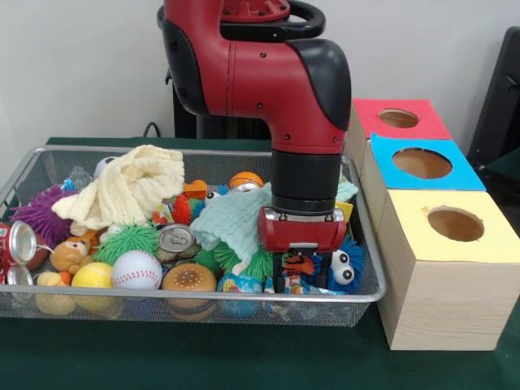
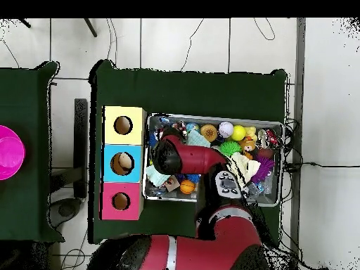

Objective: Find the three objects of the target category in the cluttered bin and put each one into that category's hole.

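A robotics lab: a red arm (image 1: 268, 73) on a pedestal at a green-covered desk (image 2: 190, 88), three sorting boxes (image 1: 431, 219), a toy-filled wire basket (image 1: 191, 305), cables (image 2: 313, 165) trailing over tiled floor (image 2: 327, 91).

**Green tabletop, white wall, tiled floor**

A dark green cloth covers the tabletop (image 1: 203, 357), front to back. Behind it in the front view stands a plain white wall (image 1: 81, 65), evenly lit, with no window showing. A black cable (image 1: 151, 127) loops up at the tabletop's far edge. At the right edge a dark chair back (image 1: 500, 97) leans into the picture.

From overhead, the floor (image 2: 211, 42) is pale tile with thin dark joints, and black cables (image 2: 313, 165) trail across it. A 2nd green table (image 2: 28, 105) stands to the left, apart from the main one, carrying a bright pink bowl (image 2: 8, 152) at the picture's edge.
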`<action>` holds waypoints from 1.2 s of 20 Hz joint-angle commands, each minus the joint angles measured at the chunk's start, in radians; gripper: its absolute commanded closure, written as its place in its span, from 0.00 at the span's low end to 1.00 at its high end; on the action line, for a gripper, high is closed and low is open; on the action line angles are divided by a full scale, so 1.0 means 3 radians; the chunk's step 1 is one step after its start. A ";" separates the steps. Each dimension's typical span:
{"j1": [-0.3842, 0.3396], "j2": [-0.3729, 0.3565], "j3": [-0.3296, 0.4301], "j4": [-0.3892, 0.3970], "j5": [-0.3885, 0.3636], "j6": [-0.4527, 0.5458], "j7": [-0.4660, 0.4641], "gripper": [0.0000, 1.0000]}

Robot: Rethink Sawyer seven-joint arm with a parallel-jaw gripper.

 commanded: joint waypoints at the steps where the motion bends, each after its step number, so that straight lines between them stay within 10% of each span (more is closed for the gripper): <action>1: -0.0271 0.0198 0.0767 0.0180 -0.0146 -0.0212 0.0568 0.00; 24: -0.0900 -0.0018 0.1665 0.0573 -0.0548 -0.0541 0.0584 0.00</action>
